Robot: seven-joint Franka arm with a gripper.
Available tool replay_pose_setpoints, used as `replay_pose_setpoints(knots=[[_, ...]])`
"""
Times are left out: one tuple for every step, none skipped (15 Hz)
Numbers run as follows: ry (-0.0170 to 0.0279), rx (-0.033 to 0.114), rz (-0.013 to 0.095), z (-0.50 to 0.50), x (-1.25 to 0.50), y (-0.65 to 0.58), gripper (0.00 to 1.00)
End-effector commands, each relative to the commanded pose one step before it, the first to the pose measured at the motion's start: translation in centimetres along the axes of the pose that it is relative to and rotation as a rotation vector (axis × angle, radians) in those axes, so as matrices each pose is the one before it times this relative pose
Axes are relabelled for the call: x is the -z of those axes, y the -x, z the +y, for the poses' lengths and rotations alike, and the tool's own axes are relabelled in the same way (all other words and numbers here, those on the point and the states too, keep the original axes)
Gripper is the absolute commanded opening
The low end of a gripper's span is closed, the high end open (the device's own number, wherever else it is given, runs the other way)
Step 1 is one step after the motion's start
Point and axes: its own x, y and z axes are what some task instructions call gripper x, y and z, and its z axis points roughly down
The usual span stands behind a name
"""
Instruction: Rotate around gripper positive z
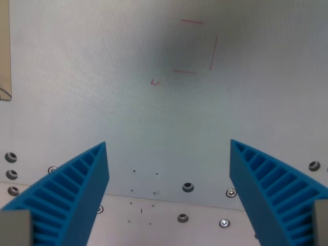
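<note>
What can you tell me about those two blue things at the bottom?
They are the two fingers of the tool, bright blue and ribbed, looking like plastic. One finger leans in from the wrist view's left, the other from the right. They stand wide apart, holding nothing, above a pale table.

A pale white table surface (102,92) is seen. Red pen lines (197,46) (an incomplete rectangle) are marked at upper centre. Screws and bolt holes (188,187) are set along the lower edge. A tan strip (4,48) is visible at upper left.
</note>
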Motion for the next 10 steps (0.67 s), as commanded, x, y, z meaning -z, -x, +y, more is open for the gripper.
replay_pose_setpoints(knots=[[0.00031,-0.1337,0.0035,0.008,0.169,0.022,1.00],[0.00000,-0.0117,0.0000,0.000,0.000,0.000,1.00],[0.00000,-0.0117,0.0000,0.000,0.000,0.000,1.00],[0.00000,-0.0117,0.0000,0.000,0.000,0.000,1.00],[0.00000,-0.0117,0.0000,0.000,0.000,0.000,1.00],[0.00000,-0.0117,0.0000,0.000,0.000,0.000,1.00],[0.00000,-0.0117,0.0000,0.000,0.000,0.000,1.00],[0.00000,-0.0117,0.0000,0.000,0.000,0.000,1.00],[0.00000,-0.0117,0.0000,0.000,0.000,0.000,1.00],[0.00000,-0.0117,0.0000,0.000,0.000,0.000,1.00]])
